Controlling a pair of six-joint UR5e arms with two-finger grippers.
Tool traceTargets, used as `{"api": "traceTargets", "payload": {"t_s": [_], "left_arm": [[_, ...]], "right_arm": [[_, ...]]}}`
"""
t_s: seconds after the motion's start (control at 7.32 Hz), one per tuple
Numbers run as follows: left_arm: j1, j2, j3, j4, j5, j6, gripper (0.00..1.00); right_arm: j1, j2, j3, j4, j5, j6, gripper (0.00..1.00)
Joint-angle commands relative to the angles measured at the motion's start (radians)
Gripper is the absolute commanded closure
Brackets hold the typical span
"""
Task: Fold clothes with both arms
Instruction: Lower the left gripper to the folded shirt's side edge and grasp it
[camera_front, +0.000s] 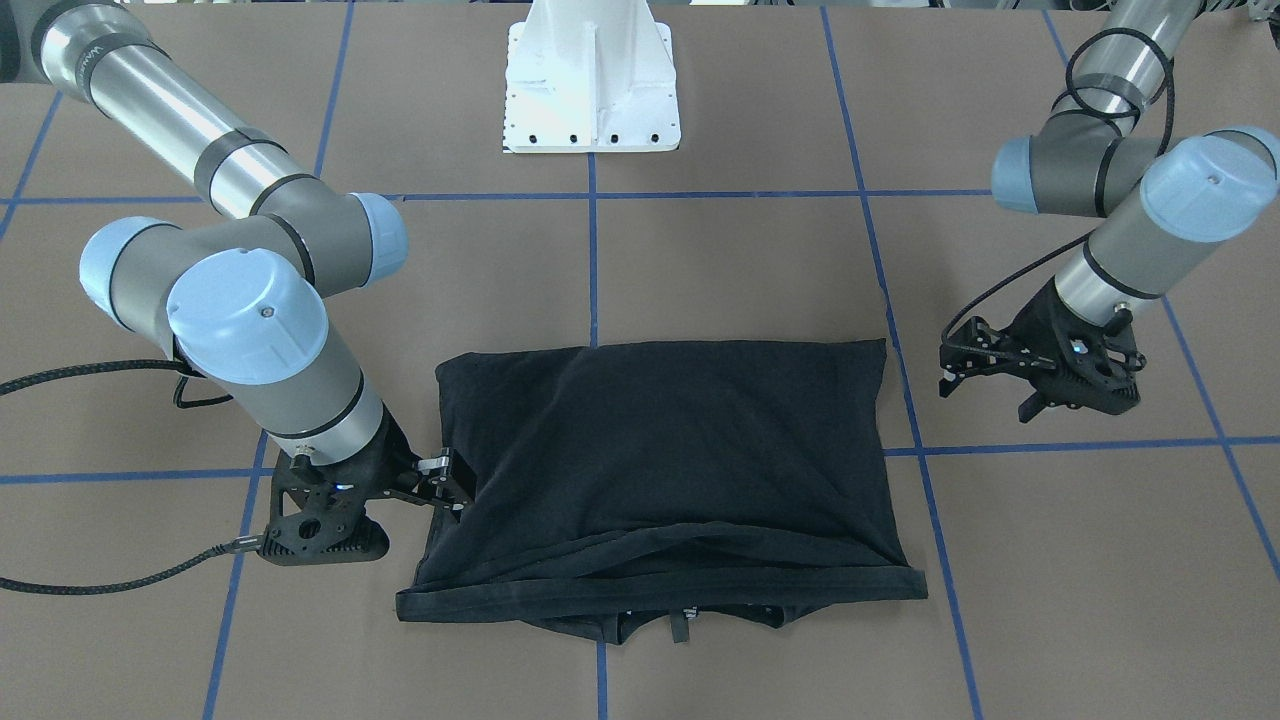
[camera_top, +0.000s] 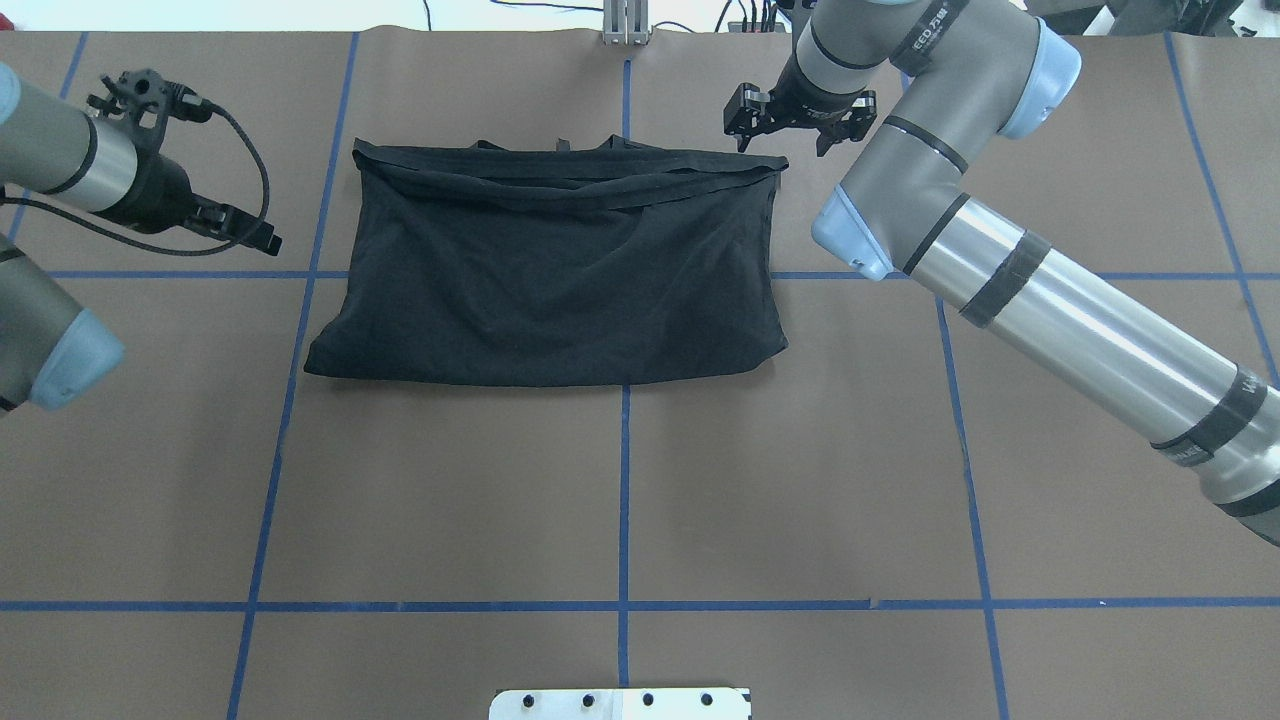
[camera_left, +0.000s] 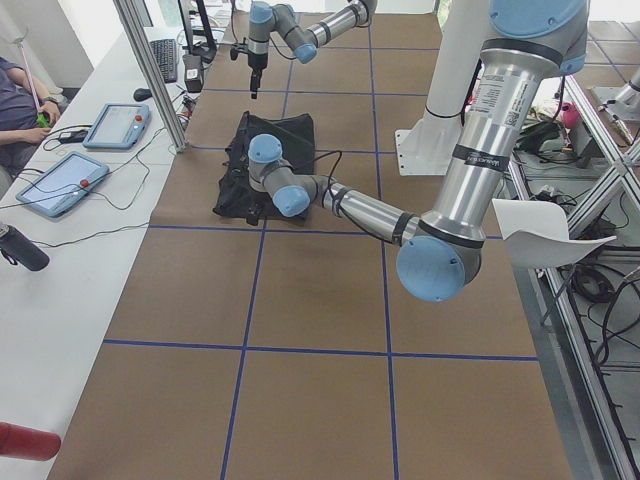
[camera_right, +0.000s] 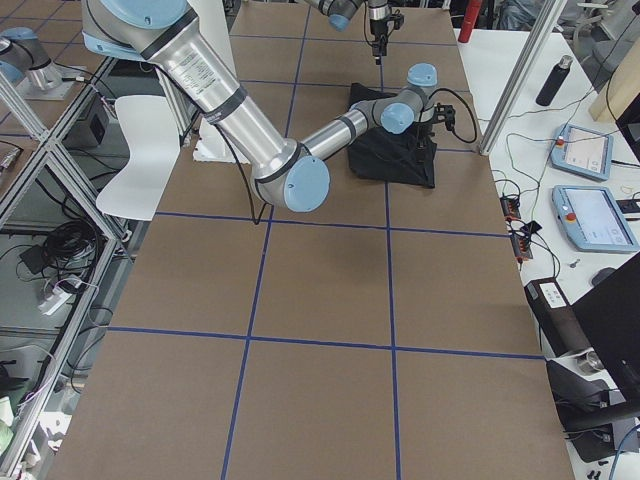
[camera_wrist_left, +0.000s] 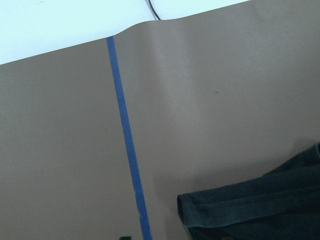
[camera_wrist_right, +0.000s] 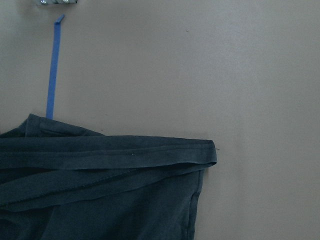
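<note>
The clothes are one black T-shirt, lying folded into a rough rectangle with only plain black showing. A hem band runs along its edge farthest from the robot, and a bit of fabric pokes out under it. My right gripper hovers at the shirt's far corner on my right; it looks open and holds nothing. Well off the shirt's other side, my left gripper also looks open and empty. The left wrist view shows one shirt corner.
The brown table cover carries a grid of blue tape lines. The white pedestal base stands at the robot's side. Beyond the far edge is a white bench with tablets, and a seated person.
</note>
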Motion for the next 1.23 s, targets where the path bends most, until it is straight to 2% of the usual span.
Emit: {"api": "traceTargets", "payload": {"t_s": [0.0, 0.27, 0.41, 0.55, 0.68, 0.82, 1.09], "left_arm": [[0.126, 0.059, 0.001, -0.18, 0.01, -0.2, 0.0], [0.173, 0.058, 0.005, -0.188, 0.028, -0.228, 0.0], [0.183, 0.056, 0.007, -0.188, 0.028, -0.229, 0.05], [0.184, 0.05, 0.008, -0.188, 0.028, -0.229, 0.22], [0.186, 0.049, 0.008, -0.188, 0.027, -0.231, 0.32], [0.186, 0.047, 0.013, -0.188, 0.027, -0.231, 0.36], [0.186, 0.046, 0.025, -0.188, 0.027, -0.228, 0.35]], "right_arm": [[-0.01, -0.005, 0.014, 0.002, -0.005, 0.001, 0.01], [-0.012, -0.006, 0.015, 0.002, -0.005, 0.004, 0.01], [-0.012, -0.005, 0.015, 0.002, -0.005, 0.004, 0.01], [-0.012, -0.005, 0.015, 0.002, -0.005, 0.004, 0.01], [-0.012, -0.006, 0.015, 0.002, -0.005, 0.004, 0.01], [-0.012, -0.009, 0.015, 0.002, -0.005, 0.004, 0.01], [-0.013, -0.009, 0.015, 0.002, -0.005, 0.004, 0.01]]}}
